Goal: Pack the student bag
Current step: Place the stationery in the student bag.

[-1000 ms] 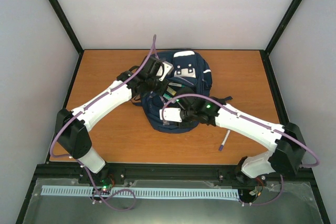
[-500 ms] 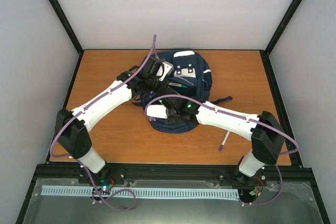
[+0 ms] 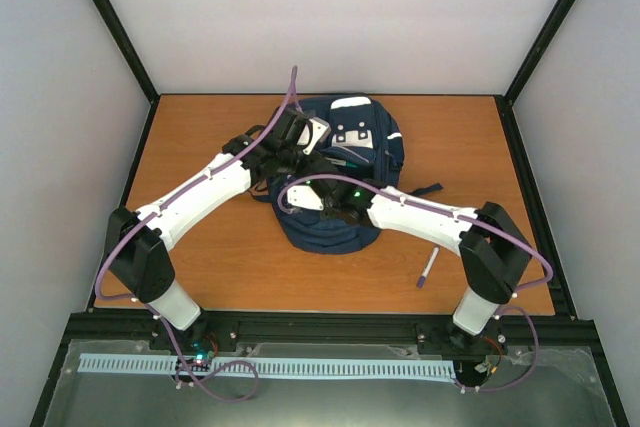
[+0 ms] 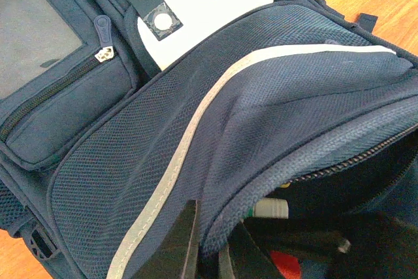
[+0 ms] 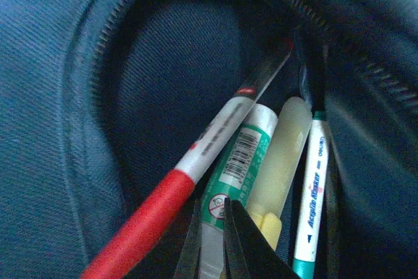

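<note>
The student bag (image 3: 365, 137) lies on the wooden table (image 3: 200, 127), navy with white stripes and patches, its main compartment unzipped. My left gripper (image 3: 305, 162) is shut on the fabric rim of that opening (image 4: 214, 223) and holds it up. My right gripper (image 3: 318, 187) reaches into the opening. In the right wrist view its jaws (image 5: 212, 200) are nearly shut above a green-labelled tube (image 5: 238, 148). Beside the tube in the bag lie a red-and-white marker (image 5: 163, 207), a yellow highlighter (image 5: 287, 155) and a teal acrylic marker (image 5: 313, 187).
A thin purple-and-white pen (image 3: 428, 269) lies on the table under the right forearm. A dark bag strap (image 3: 425, 189) trails to the right of the bag. Black frame posts and grey walls surround the table.
The right arm has swung left and pushed its gripper deeper into the bag's opening, and its jaws have closed. The left arm has kept still, holding the rim.
</note>
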